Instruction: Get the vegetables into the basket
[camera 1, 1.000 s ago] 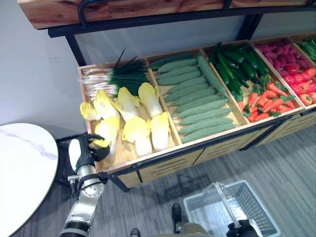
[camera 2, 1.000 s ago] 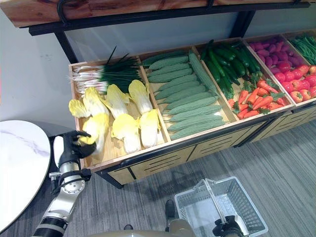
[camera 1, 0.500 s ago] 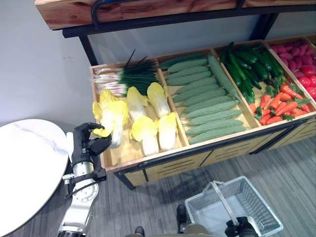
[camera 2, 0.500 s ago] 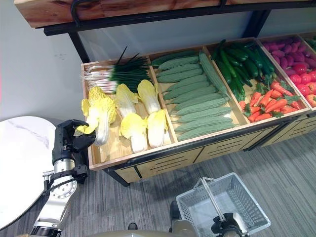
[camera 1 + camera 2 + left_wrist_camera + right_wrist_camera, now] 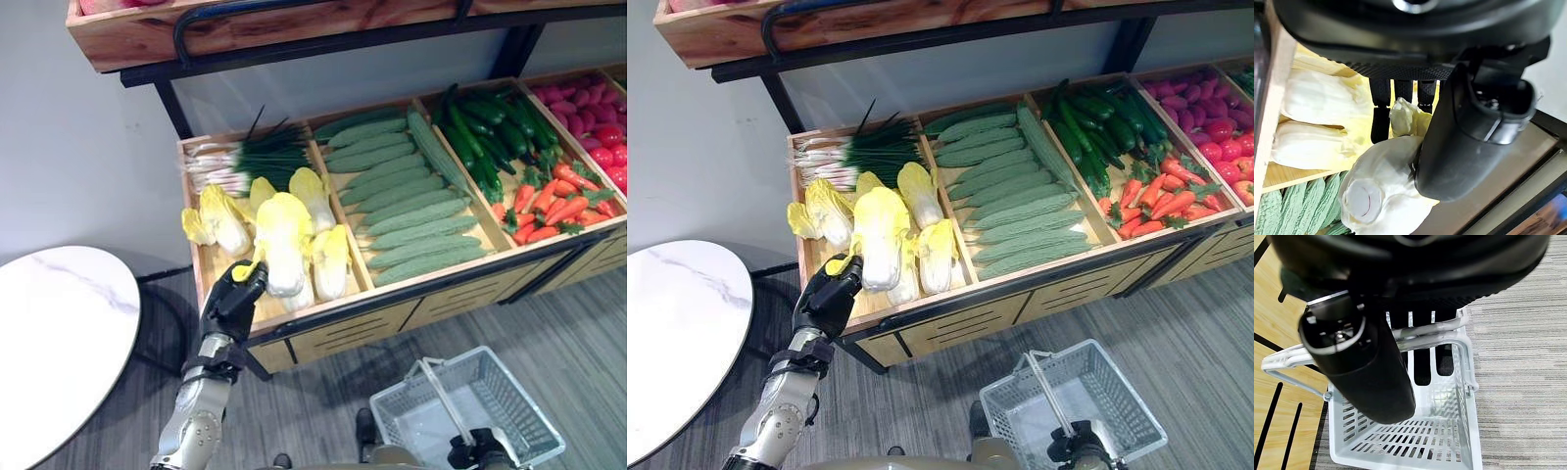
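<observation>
Marble-look round table fills the lower left of the frame. Just right of it the left hand comes up from the bottom edge, fingers and thumb clenched round the leafy yellow end of a napa cabbage; the cabbage points up and away from the hand, lying over the other cabbages in the leftmost bin of the wooden produce stand. The left wrist view shows the thumb pressed against the cabbage's pale side, its cut white stem end facing the camera. Spring onions lie along the back of that same bin. The next bin, at centre frame, holds rows of pale green bitter gourds. Right of that come dark cucumbers with carrots in front of them, and at the upper right edge red and purple produce. At the lower right, on the grey floor, the light grey plastic basket hangs with nothing in it; the right hand is wrapped round its handle, as the right wrist view shows.
</observation>
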{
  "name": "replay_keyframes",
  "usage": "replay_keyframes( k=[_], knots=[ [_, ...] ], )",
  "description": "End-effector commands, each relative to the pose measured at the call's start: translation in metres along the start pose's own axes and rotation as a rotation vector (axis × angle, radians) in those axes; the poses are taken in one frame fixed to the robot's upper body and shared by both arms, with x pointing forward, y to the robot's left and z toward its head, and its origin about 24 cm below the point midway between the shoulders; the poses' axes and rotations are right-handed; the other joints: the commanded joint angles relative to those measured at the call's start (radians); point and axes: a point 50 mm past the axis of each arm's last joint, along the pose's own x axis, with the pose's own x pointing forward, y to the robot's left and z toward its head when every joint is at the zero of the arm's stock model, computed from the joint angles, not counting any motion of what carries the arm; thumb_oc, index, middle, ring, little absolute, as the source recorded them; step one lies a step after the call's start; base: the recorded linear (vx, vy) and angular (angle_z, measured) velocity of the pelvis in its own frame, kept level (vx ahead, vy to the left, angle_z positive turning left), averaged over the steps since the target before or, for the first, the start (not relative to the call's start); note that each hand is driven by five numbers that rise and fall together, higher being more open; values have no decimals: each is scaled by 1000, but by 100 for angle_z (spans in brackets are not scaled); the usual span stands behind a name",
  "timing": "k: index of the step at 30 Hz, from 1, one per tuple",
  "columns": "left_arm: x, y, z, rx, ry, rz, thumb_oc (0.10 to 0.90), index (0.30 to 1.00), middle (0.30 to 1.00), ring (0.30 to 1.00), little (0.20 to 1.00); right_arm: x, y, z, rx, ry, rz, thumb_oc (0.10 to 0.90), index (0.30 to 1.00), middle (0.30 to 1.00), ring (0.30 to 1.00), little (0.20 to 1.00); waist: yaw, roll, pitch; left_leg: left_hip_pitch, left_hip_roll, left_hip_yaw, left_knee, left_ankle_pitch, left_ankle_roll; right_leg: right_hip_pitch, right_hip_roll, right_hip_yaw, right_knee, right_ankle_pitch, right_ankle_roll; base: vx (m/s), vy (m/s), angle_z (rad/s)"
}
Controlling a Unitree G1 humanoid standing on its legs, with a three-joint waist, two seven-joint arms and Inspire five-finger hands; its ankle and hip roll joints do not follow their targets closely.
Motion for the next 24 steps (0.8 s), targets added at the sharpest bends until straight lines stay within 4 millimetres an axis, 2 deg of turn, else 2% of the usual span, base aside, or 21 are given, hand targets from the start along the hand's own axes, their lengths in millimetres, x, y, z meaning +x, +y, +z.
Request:
replay_keyframes(
  k=[1, 5, 9, 11, 12, 13, 15, 16, 17, 18, 19, 22, 24],
  knots=[
    [10, -24, 48, 16, -230, -180, 400, 300, 300, 300, 300, 3, -4, 12, -50, -44, -13, 400, 300, 300, 300, 300, -2, -71, -35, -49, 14, -45, 0, -23, -10, 53, -104, -4, 4, -64, 94, 0, 0, 0],
    [9, -26, 52, 37, -241, -209, 400, 300, 300, 300, 300, 4, -6, 16, -43, -53, -15, 400, 300, 300, 300, 300, 8, -84, -23, -20, 3, -24, 3, -29, 12, 59, -109, 15, 4, -60, 100, 7, 73, -8],
    [12, -35, 58, 85, -252, -268, 400, 300, 300, 300, 300, 4, -8, 17, -18, -50, -17, 400, 300, 300, 300, 300, 11, -111, 5, -66, -33, 2, 80, -70, 41, 30, -135, 53, 9, -16, 125, -76, 144, -39],
    [12, -39, 61, 122, -255, -306, 400, 300, 300, 300, 300, 3, -7, 13, -3, -38, -10, 400, 300, 300, 300, 300, 0, -120, 19, -65, -57, 16, 71, -73, 56, -1, -153, 77, 28, 25, 148, -157, 271, -28],
    [12, -40, 66, 164, -258, -331, 400, 300, 300, 300, 300, 3, -5, 11, 6, -31, -2, 400, 300, 300, 300, 300, -15, -135, 39, -69, -76, 71, 63, -71, 68, -68, -169, 120, 26, 125, 181, -233, 237, -21],
    [12, -40, 66, 171, -255, -338, 400, 300, 300, 300, 300, 2, -3, 11, 8, -28, 1, 400, 300, 300, 300, 300, -14, -130, 48, -73, -67, 84, 69, -72, 70, -72, -172, 105, 33, 123, 179, -279, 197, -40],
    [13, -42, 66, 181, -249, -349, 400, 300, 300, 300, 300, 2, -1, 7, 10, -14, 8, 400, 300, 300, 300, 300, -4, -122, 54, -94, -57, 100, 82, -69, 77, -65, -179, 50, 84, 76, 159, -153, 47, -86],
    [13, -42, 66, 181, -249, -349, 400, 300, 300, 300, 300, 2, -1, 7, 10, -14, 9, 400, 300, 300, 300, 300, -4, -124, 51, -99, -58, 100, 82, -66, 77, -71, -180, 52, 85, 77, 158, -132, 59, -113],
    [14, -43, 67, 185, -246, -356, 400, 300, 300, 300, 300, 1, 0, 5, 8, -7, 8, 400, 300, 300, 300, 300, 1, -115, 54, -109, -52, 111, 85, -62, 81, -59, -184, 12, 124, 43, 143, -174, 110, -87],
    [14, -43, 65, 185, -234, -359, 400, 300, 300, 300, 300, 1, 0, 1, 7, 7, 8, 400, 300, 300, 300, 300, 13, -100, 52, -124, -42, 134, 91, -53, 83, -34, -185, -56, 198, -20, 125, -172, 110, -54],
    [14, -43, 65, 185, -234, -359, 400, 300, 300, 300, 300, 1, 0, 1, 7, 6, 9, 400, 300, 300, 300, 300, 13, -102, 49, -128, -43, 134, 91, -50, 83, -38, -186, -55, 197, -18, 124, -130, 90, -44],
    [13, -44, 65, 170, -229, -368, 400, 300, 300, 300, 300, 0, -1, -7, 2, 32, 5, 400, 300, 300, 300, 300, 32, -91, 34, -142, -28, 174, 99, -45, 84, 2, -196, -132, 280, -82, 109, -91, 36, -37],
    [13, -45, 66, 168, -231, -373, 400, 300, 300, 300, 300, 0, -1, -7, 6, 34, 0, 400, 300, 300, 300, 300, 37, -94, 30, -142, -26, 188, 102, -43, 82, 18, -200, -147, 270, -85, 111, -22, -14, -47]
  ],
)
